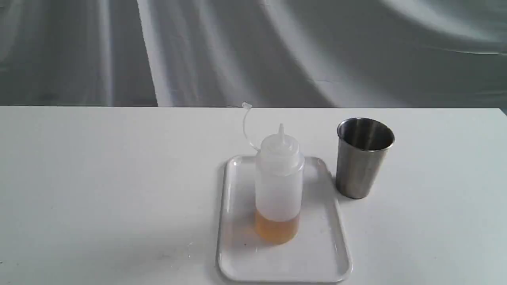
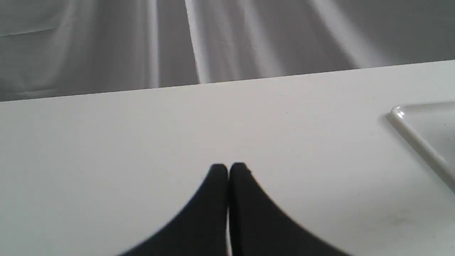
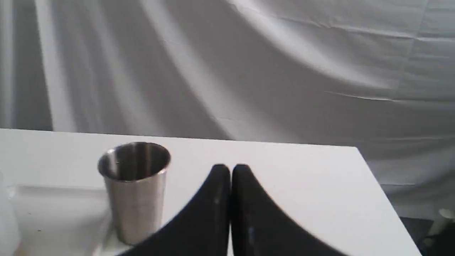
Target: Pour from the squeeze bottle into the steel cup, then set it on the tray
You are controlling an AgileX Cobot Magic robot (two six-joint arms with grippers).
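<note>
Grey draped cloth (image 1: 253, 51) hangs behind a plain white tabletop (image 1: 99, 178) that runs the full width of the exterior view. Near the front middle lies the tray (image 1: 317, 253), white, with rounded corners, its long side running away from me. The squeeze bottle (image 1: 279, 186) stands upright on it, near the middle. Its cone nozzle (image 1: 281, 130) points up, bare. The thin cap strap (image 1: 246, 126) curls up and off to the left. A shallow band of amber liquid (image 1: 277, 229) sits at the bottom.

The steel cup (image 1: 362, 162) stands upright on the tabletop, mouth up, just beside the tray's far right corner. I cannot tell whether it touches the rim.

The left end effector (image 2: 228, 169) is closed, its two black fingers pressed together with nothing between them. It hangs over bare tabletop, with a corner of the tray (image 2: 419, 142) off to one side. The right end effector (image 3: 230, 170) is likewise closed and empty, near the steel cup (image 3: 137, 192) but apart from it.
</note>
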